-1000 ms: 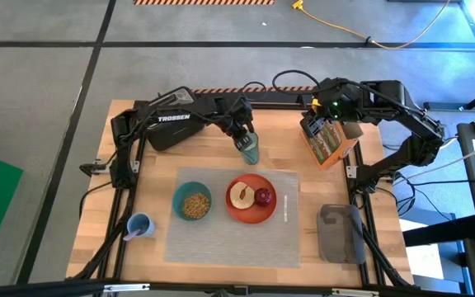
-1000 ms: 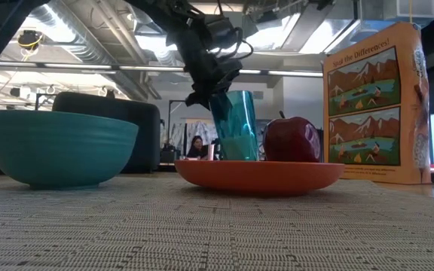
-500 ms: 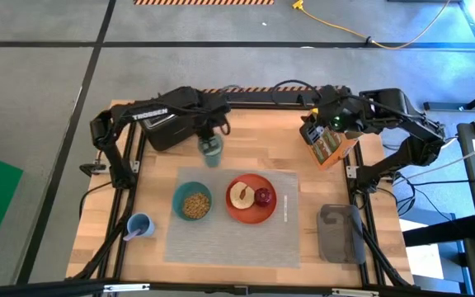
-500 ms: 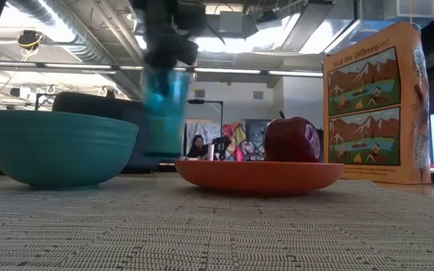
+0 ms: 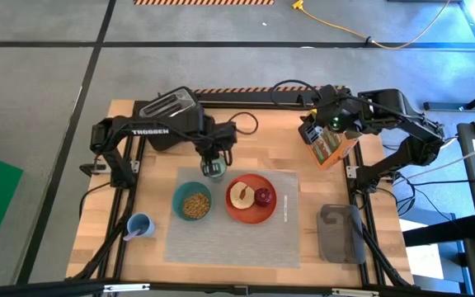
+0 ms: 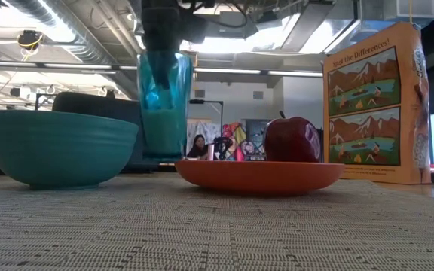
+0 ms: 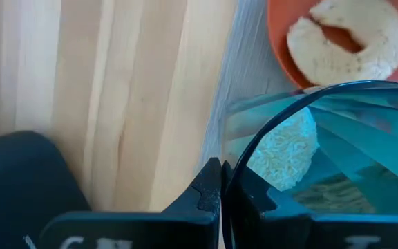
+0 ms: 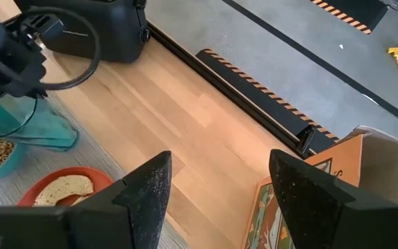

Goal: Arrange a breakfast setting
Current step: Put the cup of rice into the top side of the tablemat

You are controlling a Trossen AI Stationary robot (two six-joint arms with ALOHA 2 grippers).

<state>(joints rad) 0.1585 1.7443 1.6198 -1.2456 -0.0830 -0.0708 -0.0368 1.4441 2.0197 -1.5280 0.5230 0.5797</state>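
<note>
Wooden table [image 5: 147, 186], grey placemat [image 5: 221, 243], concrete floor [image 5: 39, 82]

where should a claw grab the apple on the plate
Grip the apple across its round middle, coming straight down from above. It sits upright on the plate beside the toast, with its stem up, so a side approach would meet the plate's rim or the toast.
</note>
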